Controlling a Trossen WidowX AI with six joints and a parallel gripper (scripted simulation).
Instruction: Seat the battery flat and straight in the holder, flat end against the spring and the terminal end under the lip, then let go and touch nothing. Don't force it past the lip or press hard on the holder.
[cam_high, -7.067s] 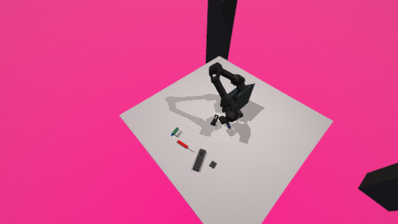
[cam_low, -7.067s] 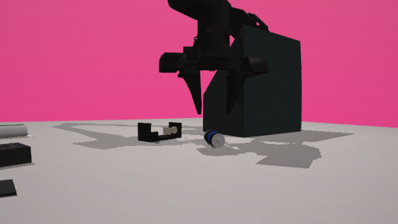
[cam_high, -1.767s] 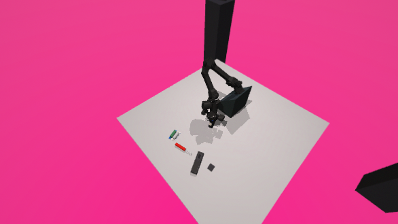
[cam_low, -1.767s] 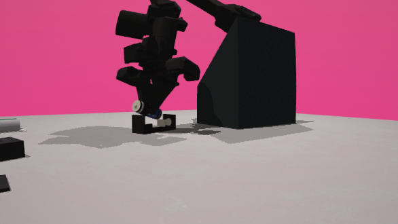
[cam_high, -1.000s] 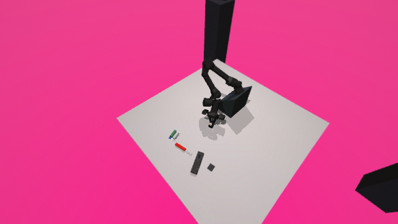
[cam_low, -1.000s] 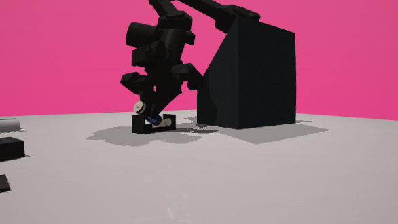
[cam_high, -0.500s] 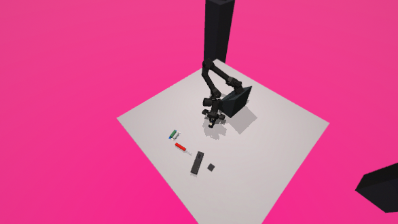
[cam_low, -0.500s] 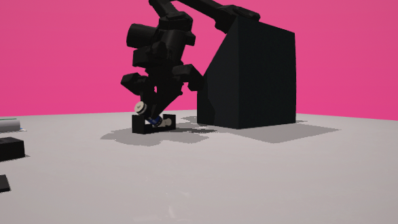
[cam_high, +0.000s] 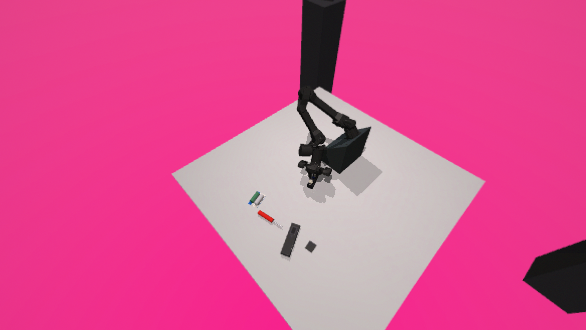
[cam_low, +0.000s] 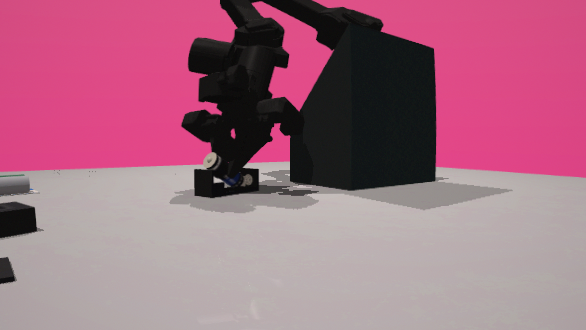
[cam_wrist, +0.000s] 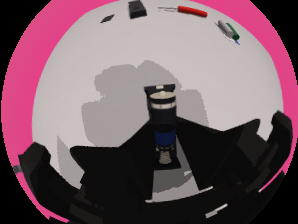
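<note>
With our gripper (cam_low: 231, 172) clamped narrowly on the tilted battery (cam_low: 223, 172), its lower end in the holder (cam_low: 205, 187) beneath, pushing down risks jamming it crooked.

Grey floor slab (cam_high: 380, 240), pink surround (cam_high: 100, 100)

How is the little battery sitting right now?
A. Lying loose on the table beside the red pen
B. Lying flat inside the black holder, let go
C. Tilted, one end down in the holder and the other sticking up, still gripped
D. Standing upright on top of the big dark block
C: in the exterior view the battery slants, low end inside the holder, pale end above its wall, with the gripper shut on it.
</note>
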